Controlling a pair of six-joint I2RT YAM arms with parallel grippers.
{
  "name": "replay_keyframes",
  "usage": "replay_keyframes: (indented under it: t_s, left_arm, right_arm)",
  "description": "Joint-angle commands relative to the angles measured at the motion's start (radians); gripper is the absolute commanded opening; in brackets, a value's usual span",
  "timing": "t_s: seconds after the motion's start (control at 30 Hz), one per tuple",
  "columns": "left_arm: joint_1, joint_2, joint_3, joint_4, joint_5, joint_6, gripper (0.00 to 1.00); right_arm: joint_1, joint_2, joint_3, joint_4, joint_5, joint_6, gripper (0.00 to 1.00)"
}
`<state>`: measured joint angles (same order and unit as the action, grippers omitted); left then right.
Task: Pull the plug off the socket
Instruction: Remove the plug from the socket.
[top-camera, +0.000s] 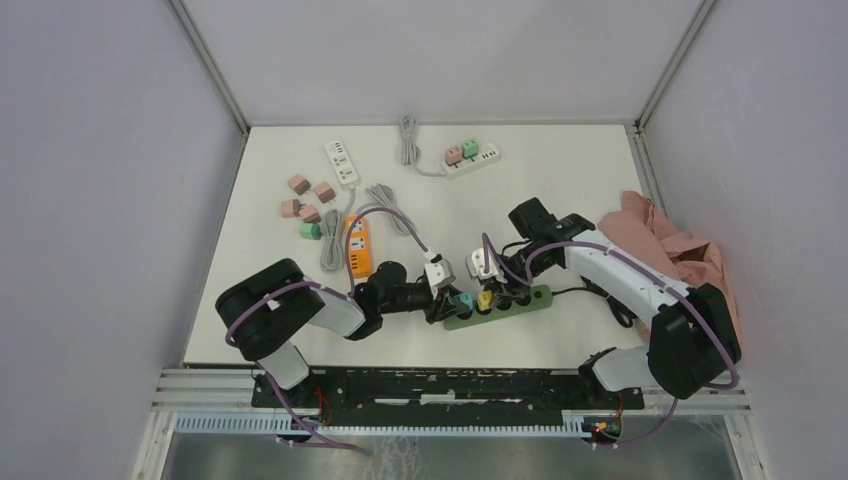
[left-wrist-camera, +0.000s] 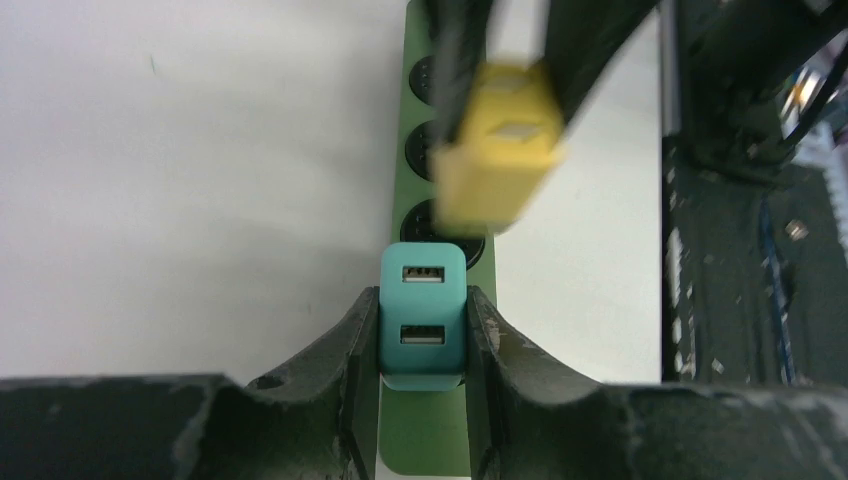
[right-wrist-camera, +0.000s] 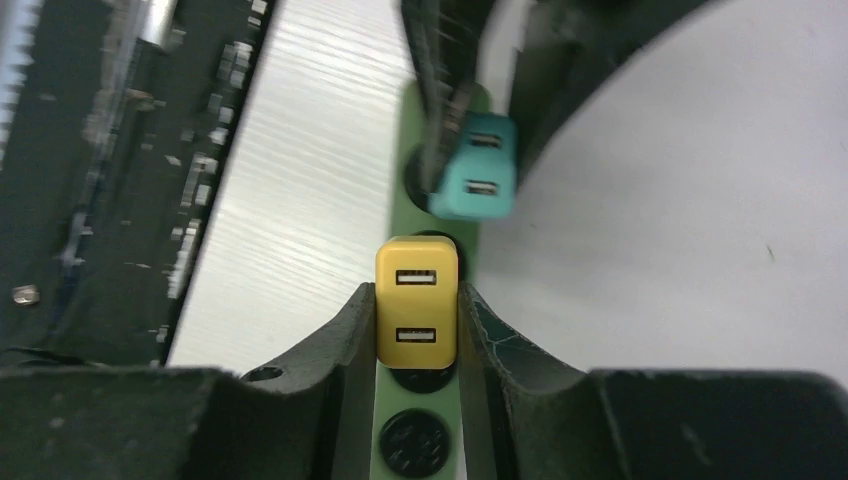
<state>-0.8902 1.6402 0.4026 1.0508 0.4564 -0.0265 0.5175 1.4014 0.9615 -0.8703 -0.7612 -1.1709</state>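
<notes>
A green power strip (top-camera: 505, 303) lies near the table's front edge. My left gripper (left-wrist-camera: 422, 335) is shut on a teal USB plug (left-wrist-camera: 422, 315) at the strip's left end; the plug also shows in the top view (top-camera: 463, 299). My right gripper (right-wrist-camera: 417, 330) is shut on a yellow USB plug (right-wrist-camera: 417, 305) beside it, seen in the top view (top-camera: 484, 297) too. In both wrist views the plugs sit above the strip's round sockets (right-wrist-camera: 415, 442); I cannot tell whether their pins are still in the sockets.
An orange power strip (top-camera: 358, 246) lies just behind the left arm. Several pink and green plugs (top-camera: 308, 205) and a white strip (top-camera: 341, 163) lie at the back left. Another white strip with plugs (top-camera: 470, 160) lies at the back. A pink cloth (top-camera: 675, 250) lies at the right edge.
</notes>
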Motion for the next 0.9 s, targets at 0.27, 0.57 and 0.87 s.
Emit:
replay_keyframes:
  t_s: [0.27, 0.57, 0.87]
  left_arm:
    - [0.017, 0.000, -0.044, -0.149, -0.075, 0.047, 0.03]
    - [0.020, -0.065, -0.022, -0.119, -0.092, -0.122, 0.62]
    - [0.020, -0.318, -0.090, -0.204, -0.154, -0.163, 0.78]
  right_arm:
    - [0.094, 0.071, 0.168, -0.113, -0.096, 0.173, 0.00]
    - [-0.071, 0.017, 0.215, -0.346, -0.178, -0.009, 0.00]
    - [-0.129, 0.049, 0.260, -0.405, -0.310, 0.026, 0.01]
